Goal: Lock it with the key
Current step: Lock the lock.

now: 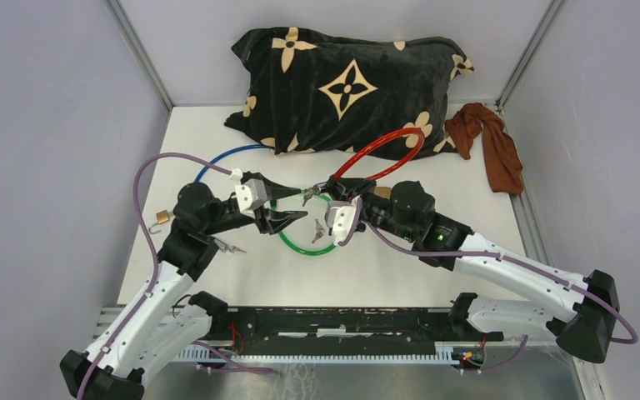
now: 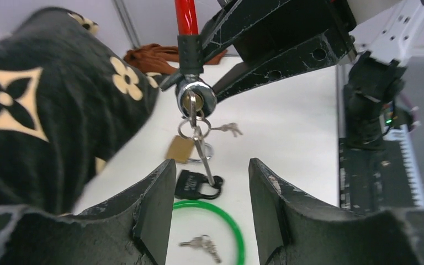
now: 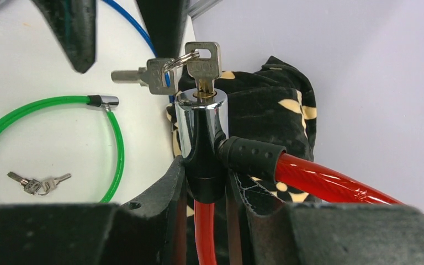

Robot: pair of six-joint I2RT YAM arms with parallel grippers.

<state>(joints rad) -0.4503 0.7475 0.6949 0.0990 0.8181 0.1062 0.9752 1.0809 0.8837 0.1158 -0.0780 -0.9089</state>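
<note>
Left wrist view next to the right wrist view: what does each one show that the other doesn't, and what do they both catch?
Only the left wrist view: a small black padlock on the table, the brown cloth and the right arm. Only the right wrist view: the blue cable. Both: the right gripper clamped on the red cable lock, the key in its chrome cylinder, the open left gripper, the green cable lock, loose keys inside its loop, and the black flowered pillow.

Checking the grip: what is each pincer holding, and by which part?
Right pincer clamps the red cable lock by its black collar under the chrome cylinder. Left pincer holds nothing.
</note>
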